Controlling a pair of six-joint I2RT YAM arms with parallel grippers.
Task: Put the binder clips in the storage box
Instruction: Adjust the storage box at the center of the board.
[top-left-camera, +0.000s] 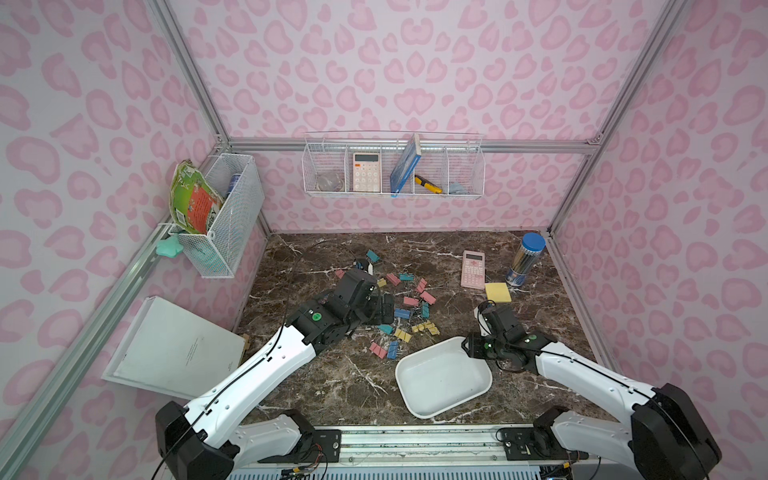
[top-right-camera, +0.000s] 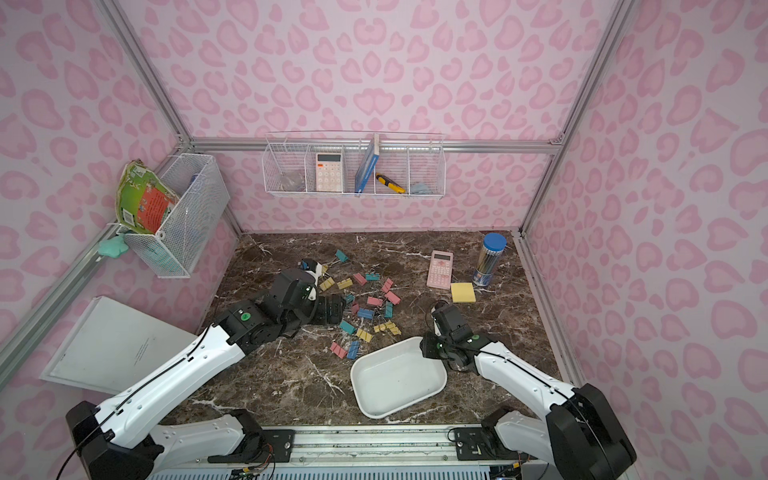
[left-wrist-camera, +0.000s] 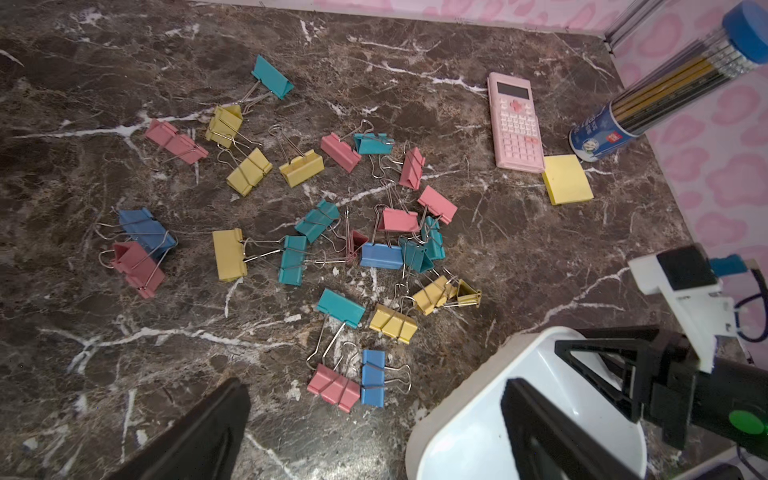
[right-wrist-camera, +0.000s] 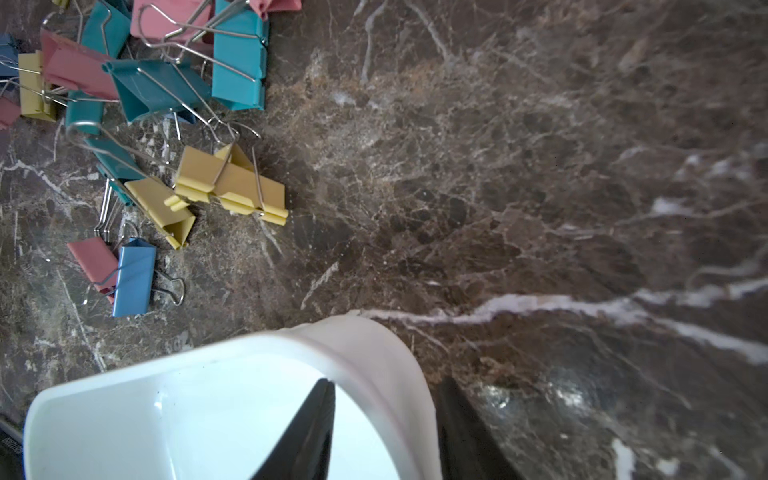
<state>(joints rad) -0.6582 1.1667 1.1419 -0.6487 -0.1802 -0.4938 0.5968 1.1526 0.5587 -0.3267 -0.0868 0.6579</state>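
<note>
Brown marble counter (top-left-camera: 332, 382): right gripper (right-wrist-camera: 386, 384) straddles the shallow white plastic storage box (right-wrist-camera: 124, 415) rim, not clamping it. The left gripper (left-wrist-camera: 374, 386) gapes empty over pastel binder clips (left-wrist-camera: 382, 253). A loose pinch could tip the box.

I'm looking into a staged robot test cell: aluminium framing (top-left-camera: 266, 145) holds pink-patterned wall panels (top-left-camera: 415, 62) around a marble-look tabletop (top-left-camera: 332, 386). Wire baskets (top-left-camera: 473, 166) of stationery hang on the walls.

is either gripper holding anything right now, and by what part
The right gripper only straddles the shallow white plastic storage box's rim at a corner, one finger inside the wall, one outside. The open left gripper holds nothing.
</note>
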